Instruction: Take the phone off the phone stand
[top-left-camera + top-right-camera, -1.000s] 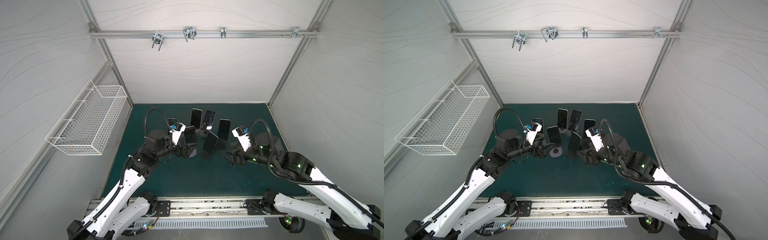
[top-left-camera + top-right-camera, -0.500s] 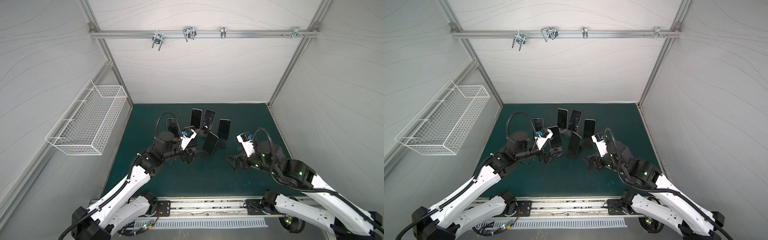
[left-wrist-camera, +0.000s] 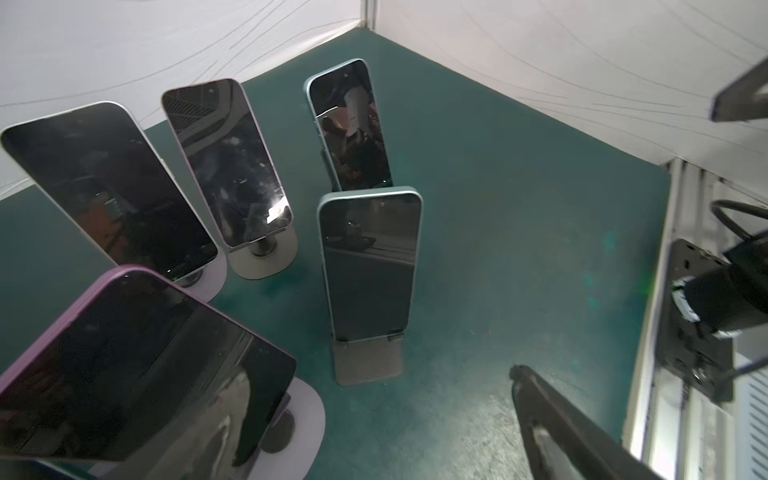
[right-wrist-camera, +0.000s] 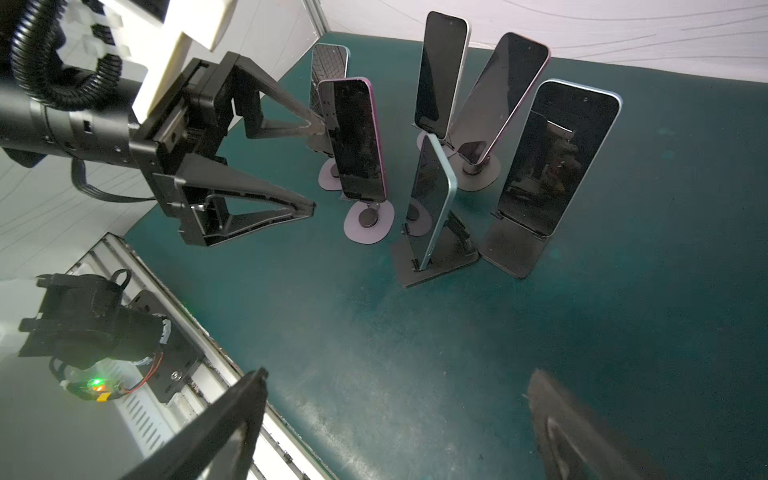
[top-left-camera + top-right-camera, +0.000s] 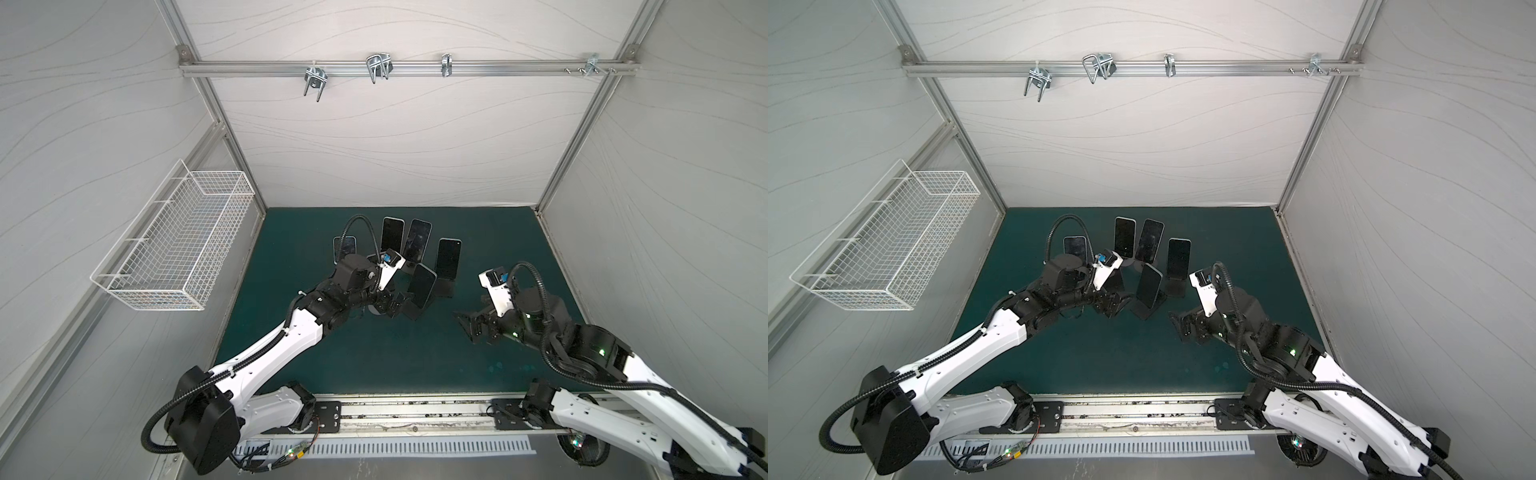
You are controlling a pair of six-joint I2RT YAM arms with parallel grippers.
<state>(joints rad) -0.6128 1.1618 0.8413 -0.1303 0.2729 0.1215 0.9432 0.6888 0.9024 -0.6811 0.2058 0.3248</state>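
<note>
Several dark-screened phones stand on stands on the green mat. A purple-edged phone (image 4: 357, 137) rests on a round grey phone stand (image 4: 370, 220). My left gripper (image 4: 316, 164) is open right beside it, with one finger touching the phone's side edge and the other just short of it. In the left wrist view this phone (image 3: 137, 365) is very close, and both fingers show. In both top views the left wrist covers this phone. My right gripper (image 4: 399, 376) (image 5: 469, 328) is open and empty, away to the right over bare mat.
A light-blue phone (image 5: 424, 284) on a black folding stand (image 4: 436, 257) stands just right of the left gripper (image 5: 395, 307). Several more phones on stands (image 5: 392, 239) crowd behind. A white wire basket (image 5: 174, 245) hangs on the left wall. A metal rail (image 5: 415, 415) runs along the front edge.
My right gripper drew back a little to the right, away from the light-blue phone's stand. My left arm reached further right, and its wrist now covers the purple phone from above.
</note>
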